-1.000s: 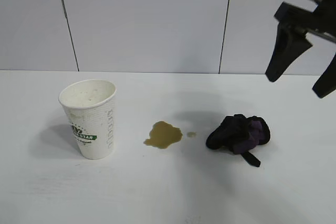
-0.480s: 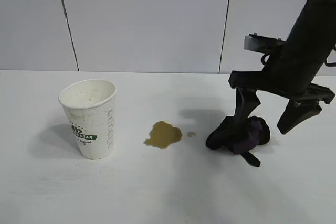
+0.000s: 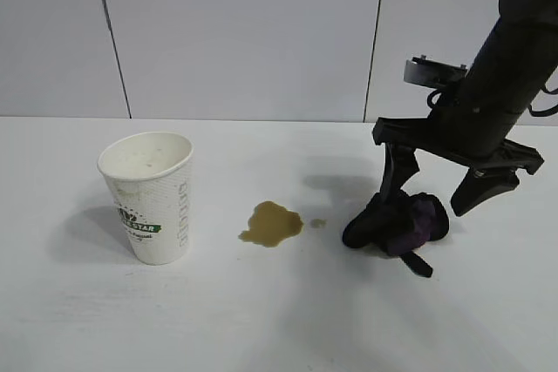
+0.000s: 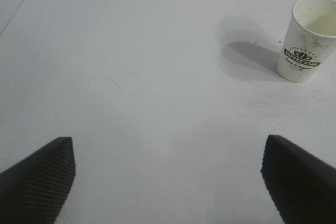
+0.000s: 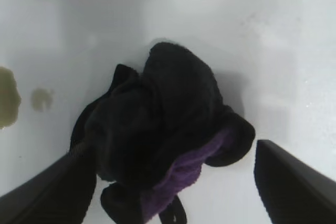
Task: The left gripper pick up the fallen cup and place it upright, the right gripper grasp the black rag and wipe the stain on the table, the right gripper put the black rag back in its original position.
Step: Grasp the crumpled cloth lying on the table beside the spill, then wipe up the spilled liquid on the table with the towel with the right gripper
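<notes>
The white cup (image 3: 150,198) with the green logo band stands upright on the left of the table (image 3: 261,320). In the middle lies the brownish stain (image 3: 271,223), a small droplet (image 3: 318,223) beside it. To its right sits the bunched black rag (image 3: 397,222) with a purple patch. My right gripper (image 3: 424,206) is low over the rag, open, one finger on each side of it. The finger on the stain side touches the cloth; the other stands clear. In the right wrist view the rag (image 5: 163,129) fills the gap of that gripper (image 5: 170,182). My left gripper (image 4: 168,150) is open over bare table, far from the cup (image 4: 308,40).
A grey panelled wall (image 3: 244,32) runs along the table's far edge. The rag's thin strip (image 3: 418,265) trails toward the front. White tabletop lies in front of the cup, stain and rag.
The right arm has come down from the upper right and now straddles the rag with its jaws still open. Cup, stain and rag have not moved.
</notes>
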Tool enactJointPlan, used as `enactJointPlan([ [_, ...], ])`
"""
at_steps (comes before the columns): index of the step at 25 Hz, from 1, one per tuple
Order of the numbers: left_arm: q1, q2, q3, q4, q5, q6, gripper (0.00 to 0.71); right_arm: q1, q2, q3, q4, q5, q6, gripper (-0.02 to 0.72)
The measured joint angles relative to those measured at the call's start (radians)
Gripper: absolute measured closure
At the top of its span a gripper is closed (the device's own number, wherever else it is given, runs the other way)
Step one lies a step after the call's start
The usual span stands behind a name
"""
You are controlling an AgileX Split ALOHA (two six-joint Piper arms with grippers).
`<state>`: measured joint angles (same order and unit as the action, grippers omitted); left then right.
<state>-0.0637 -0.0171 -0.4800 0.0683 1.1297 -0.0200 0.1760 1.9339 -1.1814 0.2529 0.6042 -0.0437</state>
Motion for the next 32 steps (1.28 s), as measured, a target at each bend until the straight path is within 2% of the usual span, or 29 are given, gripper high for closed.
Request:
enactJointPlan([
  [7,0.000,0.000,0.000,0.000,0.000,0.000,0.016,0.000,0.040,-0.001,0.010,-0.002,0.044,0.138],
  [9,0.000,0.000,0.000,0.000,0.000,0.000,0.016,0.000,0.045,-0.001,0.014,-0.002,0.051,0.170],
  [11,0.000,0.000,0.000,0.000,0.000,0.000,0.016,0.000,0.049,-0.001,0.015,-0.002,0.051,0.251],
  [13,0.000,0.000,0.000,0.000,0.000,0.000,0.016,0.000,0.051,-0.001,0.016,-0.002,0.052,0.389],
  [15,0.000,0.000,0.000,0.000,0.000,0.000,0.016,0.000,0.051,-0.001,0.016,-0.002,0.053,0.567],
  [16,0.000,0.000,0.000,0.000,0.000,0.000,0.016,0.000,0.051,-0.001,0.016,-0.002,0.054,0.619],
  [18,0.000,0.000,0.000,0.000,0.000,0.000,0.016,0.000,0.051,-0.001,0.016,-0.002,0.054,0.662],
  [21,0.000,0.000,0.000,0.000,0.000,0.000,0.016,0.000,0.051,-0.001,0.021,0.006,0.054,0.673],
  [26,0.000,0.000,0.000,0.000,0.000,0.000,0.016,0.000,0.010,-0.001,0.056,0.061,0.044,0.674],
  [32,0.000,0.000,0.000,0.000,0.000,0.000,0.016,0.002,-0.106,-0.001,0.154,0.090,-0.023,0.674],
])
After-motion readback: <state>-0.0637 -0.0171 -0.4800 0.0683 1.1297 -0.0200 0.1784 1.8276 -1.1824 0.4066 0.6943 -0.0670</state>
